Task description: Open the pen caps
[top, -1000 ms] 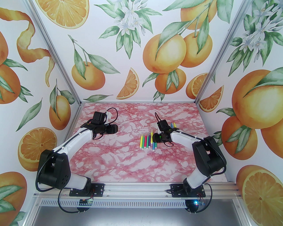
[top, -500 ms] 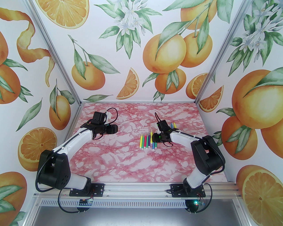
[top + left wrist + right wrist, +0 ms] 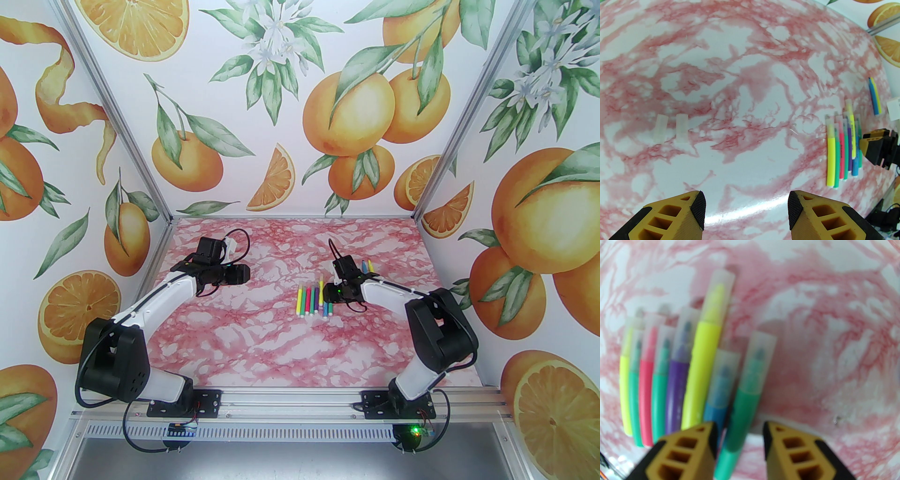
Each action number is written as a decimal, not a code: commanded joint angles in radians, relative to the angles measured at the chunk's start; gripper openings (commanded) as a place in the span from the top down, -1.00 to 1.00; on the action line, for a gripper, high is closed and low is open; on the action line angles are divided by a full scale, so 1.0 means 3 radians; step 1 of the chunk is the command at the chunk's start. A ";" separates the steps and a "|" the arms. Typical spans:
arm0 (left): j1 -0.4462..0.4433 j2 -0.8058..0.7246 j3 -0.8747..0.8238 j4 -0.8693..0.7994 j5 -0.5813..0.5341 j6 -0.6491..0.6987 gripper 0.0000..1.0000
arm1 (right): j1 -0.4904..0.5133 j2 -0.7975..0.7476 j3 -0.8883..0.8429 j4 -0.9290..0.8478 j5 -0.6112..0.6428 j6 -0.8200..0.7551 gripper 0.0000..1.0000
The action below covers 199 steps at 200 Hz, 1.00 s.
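Eight capped pens (image 3: 313, 300) lie in a row right of the middle of the counter (image 3: 262, 347). They are side by side and mostly touching, with long axes running from near edge to far edge. White plugs point to the near edge and the pen caps (image 3: 719, 294) to the far edge.

Right tool (image 3: 739, 427): partly open, holding nothing. Its fingers straddle the lower body of the green pen (image 3: 743, 408) at the right end of the row. There is a clear gap on the pen's right side. The wrist view is blurred, so contact on the left side cannot be told. This pen's cap (image 3: 760, 354) lies straight ahead of the fingers, toward the far edge.

Left tool (image 3: 746, 206): wide open and empty, above bare counter, well apart from the row on its left-edge side. The right arm is far the nearer.

Judgement: the right tool needs to close on the body. The cap must then be drawn off along the pen's axis, toward the far edge, so the left tool has a long reach to make.

Two loose caps (image 3: 682, 129) lie parallel toward the left edge. An uncapped blue and yellow pair (image 3: 874, 98) lies nearer the far right corner.

Materials:
- Caps are frosted, translucent, flat-ended sleeves, with the tips showing through.
- Pen bodies are smooth, round, bright plastic, likely to roll.
- The counter is glossy, with a pink marble print.
- The tool's fingers are yellow lattice with black knurled pads (image 3: 698, 208).
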<state>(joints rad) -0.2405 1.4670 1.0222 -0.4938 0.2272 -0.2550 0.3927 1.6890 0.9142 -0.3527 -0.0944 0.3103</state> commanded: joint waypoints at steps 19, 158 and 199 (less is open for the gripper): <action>0.0006 -0.0010 -0.0058 0.0056 0.0000 0.0032 -0.24 | 0.0030 -0.0081 -0.0156 -0.0048 0.0033 -0.0017 0.25; 0.0005 -0.0152 -0.0075 0.0018 -0.0061 0.0058 -0.25 | 0.0124 0.0109 0.0155 -0.0583 0.0609 0.0140 0.32; 0.0007 -0.0150 -0.0067 0.0005 -0.0070 0.0094 -0.25 | 0.0222 0.0188 0.0226 -0.0695 0.0804 0.0241 0.32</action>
<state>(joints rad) -0.2405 1.4479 1.0111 -0.4950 0.2100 -0.2508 0.4419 1.7226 0.9588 -0.5045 0.0776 0.3489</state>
